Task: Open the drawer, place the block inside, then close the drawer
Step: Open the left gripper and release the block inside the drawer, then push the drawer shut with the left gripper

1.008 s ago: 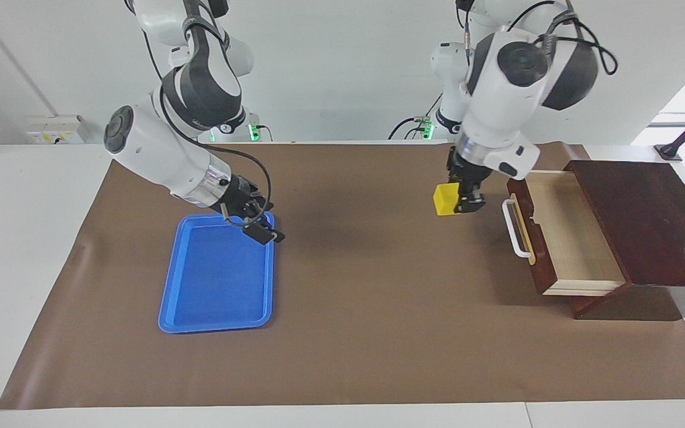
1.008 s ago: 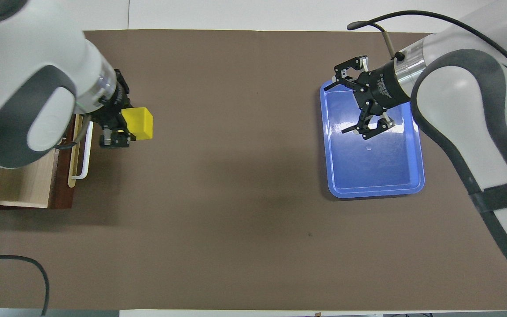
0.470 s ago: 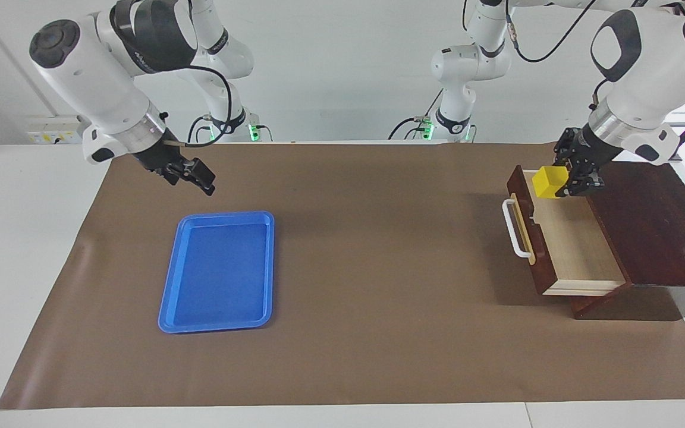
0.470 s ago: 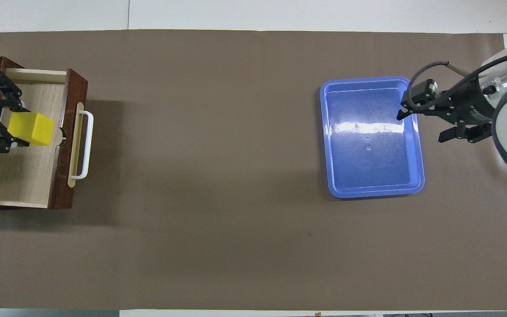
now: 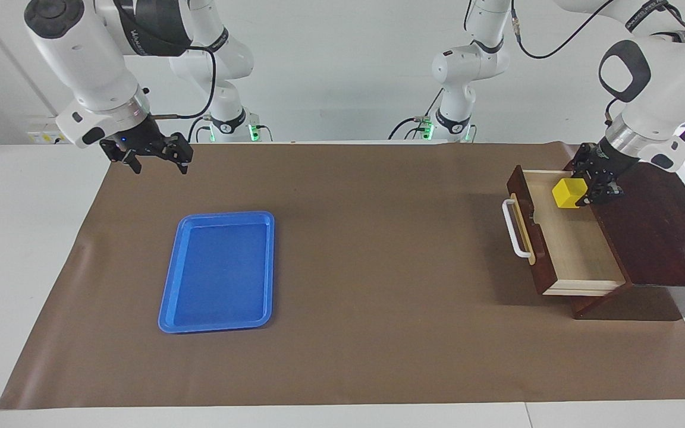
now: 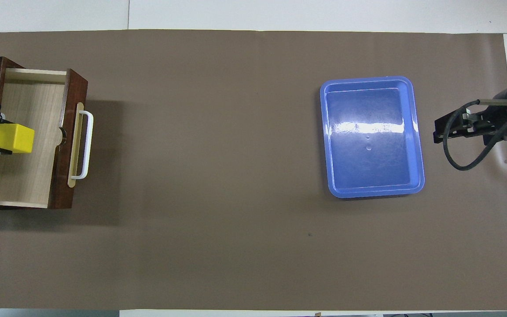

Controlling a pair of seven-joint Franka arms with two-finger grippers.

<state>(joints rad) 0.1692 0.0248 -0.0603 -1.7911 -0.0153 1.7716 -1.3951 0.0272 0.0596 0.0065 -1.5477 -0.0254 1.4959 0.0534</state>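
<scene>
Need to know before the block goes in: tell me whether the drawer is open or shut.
Open. The drawer is pulled out of its box, light wood floor exposed, with the block held over it by the left gripper.

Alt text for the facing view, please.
The left gripper holds the yellow block over the open drawer of a dark wooden box. The right gripper hangs open near a blue tray.

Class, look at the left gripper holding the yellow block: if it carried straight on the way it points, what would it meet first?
Probably the light wood floor of the open drawer: the left gripper points downward over it, holding the block. Its height above the floor is unclear.
</scene>
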